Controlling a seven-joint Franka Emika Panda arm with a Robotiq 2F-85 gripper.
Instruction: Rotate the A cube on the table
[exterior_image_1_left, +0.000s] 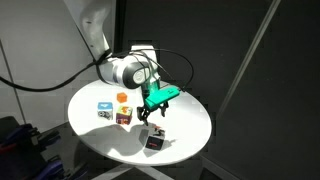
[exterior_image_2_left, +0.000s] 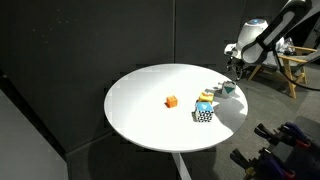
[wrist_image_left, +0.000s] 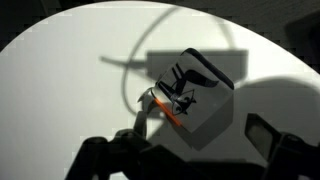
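Observation:
The A cube shows white faces with black marks and an orange edge in the wrist view. It sits on the round white table near its front edge in an exterior view. My gripper hangs just above and behind the cube, apart from it. In the wrist view the gripper is open, its dark fingers spread at the bottom on either side, with nothing between them. In an exterior view the gripper is at the table's far right rim, and the cube is hard to make out there.
A blue-and-white cube, a small orange block and a dark reddish cube stand together left of the gripper. A black cable loops from the arm over the table. Dark curtains surround the table; chairs stand at the far right.

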